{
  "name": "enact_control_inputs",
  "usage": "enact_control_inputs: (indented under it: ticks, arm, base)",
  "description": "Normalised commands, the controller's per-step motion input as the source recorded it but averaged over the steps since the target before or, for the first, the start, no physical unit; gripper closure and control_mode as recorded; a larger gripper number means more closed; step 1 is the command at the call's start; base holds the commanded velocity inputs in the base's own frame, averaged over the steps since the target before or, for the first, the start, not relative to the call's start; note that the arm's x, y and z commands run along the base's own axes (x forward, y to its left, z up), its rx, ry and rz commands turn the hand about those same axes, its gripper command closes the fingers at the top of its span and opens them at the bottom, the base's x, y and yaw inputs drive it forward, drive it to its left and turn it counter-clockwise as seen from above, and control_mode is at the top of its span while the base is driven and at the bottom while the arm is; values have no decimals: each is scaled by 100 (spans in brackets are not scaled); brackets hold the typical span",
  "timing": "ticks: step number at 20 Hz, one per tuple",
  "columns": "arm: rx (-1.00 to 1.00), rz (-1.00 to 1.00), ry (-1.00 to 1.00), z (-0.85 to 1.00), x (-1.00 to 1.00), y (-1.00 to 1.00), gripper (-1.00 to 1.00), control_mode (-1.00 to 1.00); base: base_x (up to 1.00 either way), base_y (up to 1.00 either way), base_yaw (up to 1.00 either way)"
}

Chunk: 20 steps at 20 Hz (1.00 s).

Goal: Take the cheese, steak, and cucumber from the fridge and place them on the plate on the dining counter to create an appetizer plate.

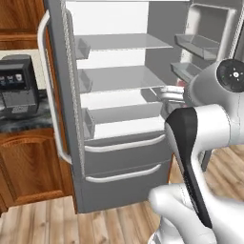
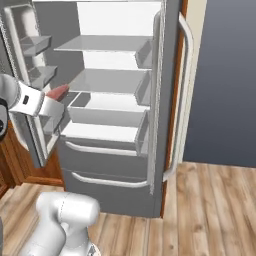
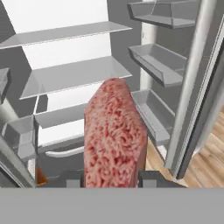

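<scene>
Steak is filling the near middle of the hand view, standing up between the 2 dark finger tips of the gripper. The jaws are standing partly closed, pressing on the slab's lower end from both sides, so the gripper is holding it clear of the shelves. In the right base view the steak is showing as a small pinkish tip just past the hand, in front of the open fridge, level with its middle shelf.

Judging by its look, the slab is light and flat, with a mottled red face and a paler edge; real meat would be soft and a little slick, so it could sag or slide if the hand is swinging fast. Gripping across the thin faces near one end, as now, is leaving most of it hanging free; a hold nearer the middle would be steadier.

A small orange bit, part of the wooden cabinet beside the fridge, is showing low at the left of the hand view.

No brand, label or readable writing is showing anywhere; the dark appliance on the left counter has a panel too blurred to read.
</scene>
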Motion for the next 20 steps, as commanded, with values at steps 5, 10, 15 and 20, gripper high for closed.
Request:
enact_control_inputs:
  ticks: [5,10,15,20]
  arm:
    - [0,0,0,0,0,0,100,100]
    - [0,0,0,0,0,0,100,100]
    - [0,0,0,0,0,0,100,100]
    - [0,0,0,0,0,0,100,100]
  base:
    - [-100,-26,-15]
    - [-89,-52,-40]
    - [-21,-78,-52]
    - [5,-78,-60]
